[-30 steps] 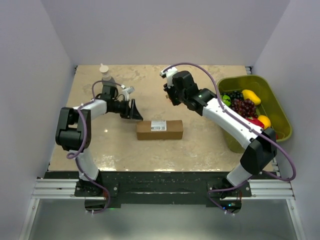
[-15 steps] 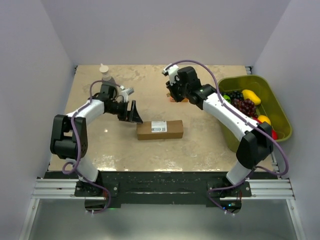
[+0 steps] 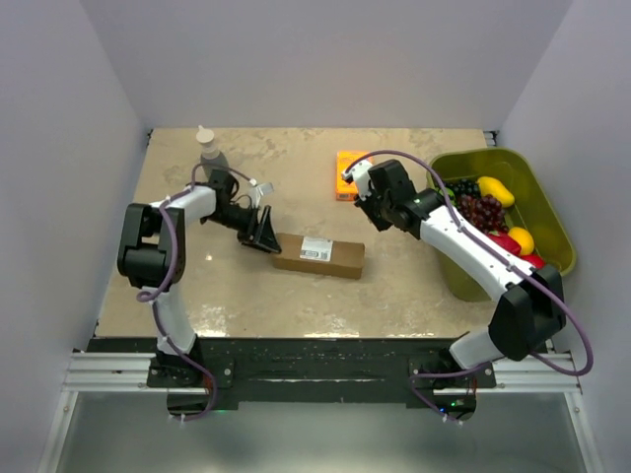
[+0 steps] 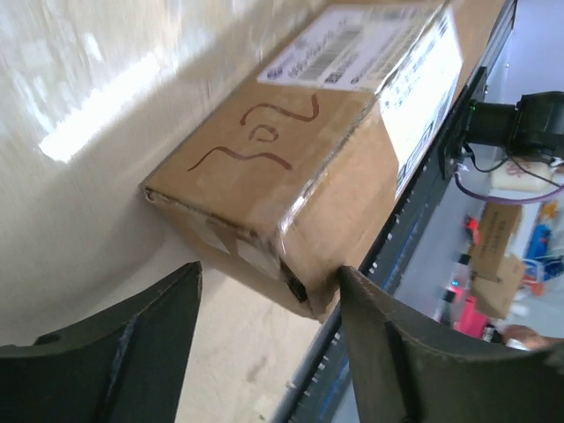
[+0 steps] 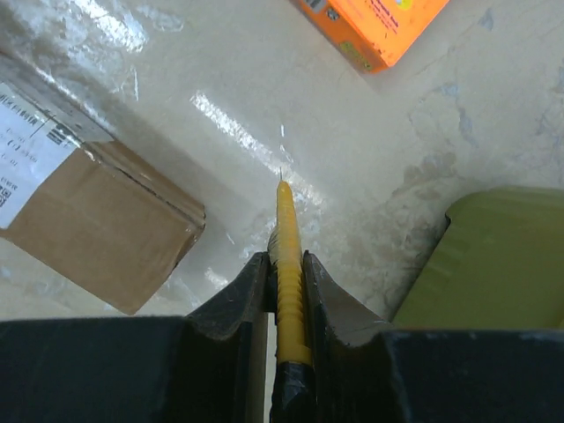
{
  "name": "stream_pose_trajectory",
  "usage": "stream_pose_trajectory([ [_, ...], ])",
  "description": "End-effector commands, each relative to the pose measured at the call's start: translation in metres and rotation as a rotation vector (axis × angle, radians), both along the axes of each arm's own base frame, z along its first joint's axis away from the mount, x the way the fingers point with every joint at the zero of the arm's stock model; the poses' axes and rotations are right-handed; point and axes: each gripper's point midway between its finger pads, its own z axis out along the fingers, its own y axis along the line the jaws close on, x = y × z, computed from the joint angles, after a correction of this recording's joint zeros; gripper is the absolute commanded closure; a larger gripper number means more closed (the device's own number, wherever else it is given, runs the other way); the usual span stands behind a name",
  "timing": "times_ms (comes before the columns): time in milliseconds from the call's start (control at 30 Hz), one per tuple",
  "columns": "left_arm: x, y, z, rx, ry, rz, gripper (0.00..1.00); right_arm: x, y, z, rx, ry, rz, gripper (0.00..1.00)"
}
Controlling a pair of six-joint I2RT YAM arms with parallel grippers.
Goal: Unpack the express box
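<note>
Express box (image 3: 318,255) lies flat mid-worktop (image 3: 414,286), label up. Left gripper (image 4: 269,284) sits at its nine o'clock end, jaws wide, straddling that corner without pinching it. Right gripper (image 5: 285,269) hovers off at one o'clock, jaws clamped on a slim yellow tool (image 5: 286,220). The danger: press that tip into the tape while the box is unbraced, and it skids or swivels.

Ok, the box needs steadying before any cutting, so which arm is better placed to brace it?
Left, I'd say. The left fingers stand open at one end of the express box, its corner between them. The right fingers are shut on a yellow pointed tool, clear of the box's other end.
</note>
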Motion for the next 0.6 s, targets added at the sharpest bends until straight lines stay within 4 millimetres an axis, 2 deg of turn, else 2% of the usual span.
stream_pose_trajectory([
  [0, 0.076, 0.004, 0.002, 0.022, -0.324, -0.100, 0.38, -0.009, 0.003, 0.012, 0.027, -0.004, 0.027, 1.00],
  [33, 0.082, 0.003, -0.008, 0.012, -0.335, -0.137, 0.39, -0.008, 0.006, 0.011, 0.036, 0.006, 0.033, 1.00],
  [67, 0.081, 0.002, -0.007, -0.002, -0.300, -0.155, 0.43, -0.008, 0.008, 0.010, 0.043, 0.014, 0.036, 1.00],
  [100, 0.097, -0.005, 0.008, -0.052, -0.374, -0.198, 0.45, -0.006, 0.014, 0.011, 0.060, 0.017, 0.048, 1.00],
  [133, 0.097, -0.006, -0.004, -0.064, -0.341, -0.216, 0.48, -0.005, 0.015, 0.012, 0.063, 0.014, 0.052, 1.00],
  [167, 0.101, -0.007, 0.000, -0.064, -0.349, -0.232, 0.50, -0.003, 0.016, 0.013, 0.066, 0.007, 0.046, 1.00],
  [233, 0.104, -0.005, -0.007, -0.049, -0.355, -0.242, 0.51, 0.006, 0.019, 0.024, 0.079, -0.023, 0.036, 1.00],
  [267, 0.104, -0.004, -0.008, -0.046, -0.358, -0.241, 0.51, 0.012, 0.021, 0.032, 0.103, -0.043, 0.004, 1.00],
  [300, 0.102, -0.005, -0.006, -0.050, -0.352, -0.238, 0.51, 0.025, 0.026, 0.055, 0.145, -0.106, -0.019, 1.00],
  [333, 0.101, -0.005, -0.004, -0.058, -0.347, -0.227, 0.52, 0.032, 0.031, 0.062, 0.169, -0.119, -0.034, 1.00],
  [367, 0.093, -0.005, -0.007, -0.071, -0.318, -0.215, 0.52, 0.040, 0.038, 0.084, 0.227, -0.155, -0.067, 1.00],
  [400, 0.090, -0.008, 0.005, -0.095, -0.307, -0.188, 0.52, 0.047, 0.038, 0.092, 0.243, -0.179, -0.099, 1.00],
  [433, 0.092, -0.008, 0.008, -0.103, -0.325, -0.170, 0.53, 0.053, 0.041, 0.092, 0.257, -0.179, -0.118, 1.00],
  [467, 0.083, -0.008, 0.004, -0.109, -0.299, -0.156, 0.53, 0.058, 0.046, 0.102, 0.292, -0.190, -0.134, 1.00],
  [500, 0.081, -0.008, 0.015, -0.110, -0.301, -0.134, 0.54, 0.059, 0.050, 0.098, 0.296, -0.169, -0.126, 1.00],
  [533, 0.083, -0.008, 0.018, -0.111, -0.317, -0.123, 0.55, 0.056, 0.060, 0.093, 0.311, -0.132, -0.089, 1.00],
  [567, 0.076, -0.007, 0.015, -0.111, -0.300, -0.114, 0.56, 0.058, 0.066, 0.079, 0.298, -0.097, -0.081, 1.00],
])
